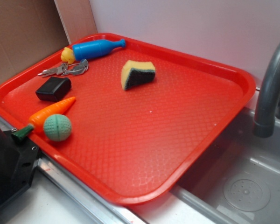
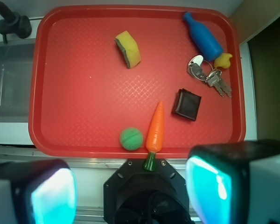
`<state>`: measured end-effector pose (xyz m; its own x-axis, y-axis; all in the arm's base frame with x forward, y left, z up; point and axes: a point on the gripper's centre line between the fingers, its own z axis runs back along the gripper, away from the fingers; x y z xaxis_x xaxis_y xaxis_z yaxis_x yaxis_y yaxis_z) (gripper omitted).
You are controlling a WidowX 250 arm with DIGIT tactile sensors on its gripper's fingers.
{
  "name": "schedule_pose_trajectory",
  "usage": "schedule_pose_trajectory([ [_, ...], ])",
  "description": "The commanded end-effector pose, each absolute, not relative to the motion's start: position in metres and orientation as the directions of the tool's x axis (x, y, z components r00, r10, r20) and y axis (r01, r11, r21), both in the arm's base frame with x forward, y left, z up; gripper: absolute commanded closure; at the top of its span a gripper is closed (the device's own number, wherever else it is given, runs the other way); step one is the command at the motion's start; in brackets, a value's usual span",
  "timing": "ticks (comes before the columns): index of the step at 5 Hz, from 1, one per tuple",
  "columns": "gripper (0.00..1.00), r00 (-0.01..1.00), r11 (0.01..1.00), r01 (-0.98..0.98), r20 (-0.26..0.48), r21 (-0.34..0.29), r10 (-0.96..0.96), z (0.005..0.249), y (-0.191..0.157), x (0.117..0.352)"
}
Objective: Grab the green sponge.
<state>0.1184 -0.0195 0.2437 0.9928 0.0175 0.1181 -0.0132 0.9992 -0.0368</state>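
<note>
Green sponge (image 1: 137, 73): judged light, soft, compressible; best pinched across its flat faces. End effector (image 2: 130, 186): spread wide, nothing held.

Wedge-shaped foam sponge (image 1: 136, 73) (image 2: 128, 49): yellow body, dark green scouring layer
Plastic tray (image 1: 177, 135) (image 2: 79, 112): red, diamond-textured
Textured ball (image 1: 57, 127) (image 2: 131, 139): light green
Plastic bottle (image 1: 98, 48) (image 2: 204, 37): blue

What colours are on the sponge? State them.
The sponge has a yellow foam body with a dark green scouring layer; clearest in the exterior view.
</note>
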Motion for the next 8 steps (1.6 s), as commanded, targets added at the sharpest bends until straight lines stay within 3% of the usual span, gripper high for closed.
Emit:
schedule_pose_trajectory([
  [1,0.0,0.993,0.999,-0.013,0.118,-0.037,0.018,0.244,-0.02,0.118],
  [2,0.0,0.986,0.998,-0.041,0.162,0.048,0.033,0.207,-0.014,0.167],
  [3,0.0,0.981,0.998,0.03,0.191,0.057,-0.04,0.182,-0.016,0.208],
  [4,0.0,0.971,0.988,0.117,0.196,0.103,-0.136,0.162,-0.027,0.238],
  [5,0.0,0.971,0.975,0.145,0.164,0.167,-0.173,0.136,-0.032,0.263],
  [6,0.0,0.977,0.968,0.16,0.109,0.192,-0.184,0.099,-0.022,0.28],
  [7,0.0,0.975,0.968,0.194,0.079,0.157,-0.208,0.066,-0.017,0.301],
  [8,0.0,0.979,0.97,0.196,0.024,0.144,-0.201,0.046,-0.014,0.298],
])
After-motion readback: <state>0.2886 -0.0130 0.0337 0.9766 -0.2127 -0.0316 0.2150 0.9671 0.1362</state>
